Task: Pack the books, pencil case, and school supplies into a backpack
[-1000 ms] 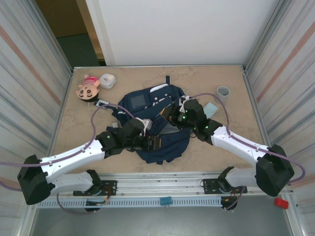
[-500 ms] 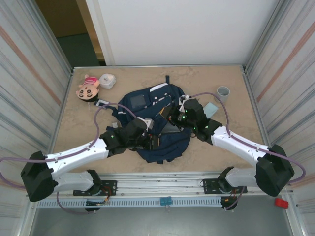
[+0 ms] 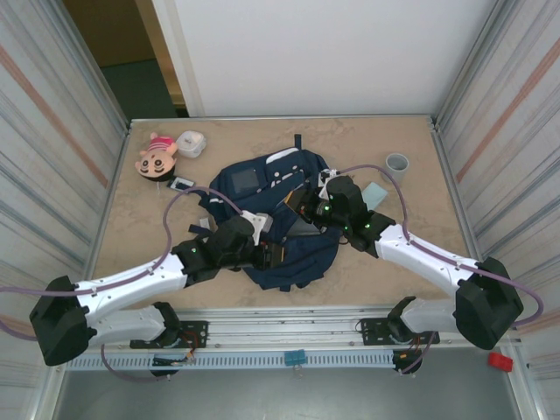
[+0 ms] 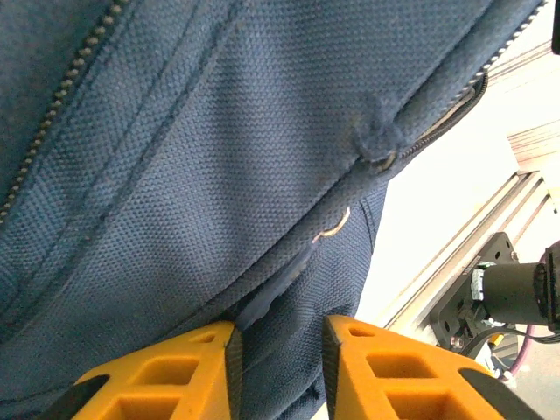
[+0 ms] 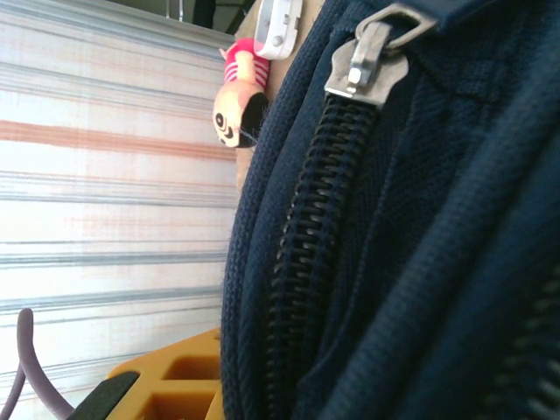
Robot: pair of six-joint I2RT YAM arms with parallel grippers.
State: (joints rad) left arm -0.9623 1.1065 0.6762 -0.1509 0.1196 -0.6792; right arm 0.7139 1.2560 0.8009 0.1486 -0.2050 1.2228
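**Navy backpack mid-bench, an arm at each side**

Ribbed metal panels wall in a beige, stone-patterned bench (image 3: pixel 350 140). The backpack (image 3: pixel 302 254) lies at its centre with the grey patch facing up. The left gripper (image 4: pixel 280 328) sits at the bag's near-left edge, its orange fingers (image 4: pixel 175 376) part open around a fold of navy fabric. The right gripper (image 3: pixel 304 204) is at the bag's far-right side. Its wrist view shows one orange finger (image 5: pixel 166 385) against the cloth, beside a zipper with a metal pull (image 5: pixel 367 52), and whether it is clamped cannot be told. A pale blue pad (image 3: pixel 376 194) lies just beside the right arm, near a grey cup (image 3: pixel 397 164). A pink doll head (image 3: pixel 156 156) rests at the far left, and a white-and-dark packet (image 3: pixel 181 184) lies between it and the bag.
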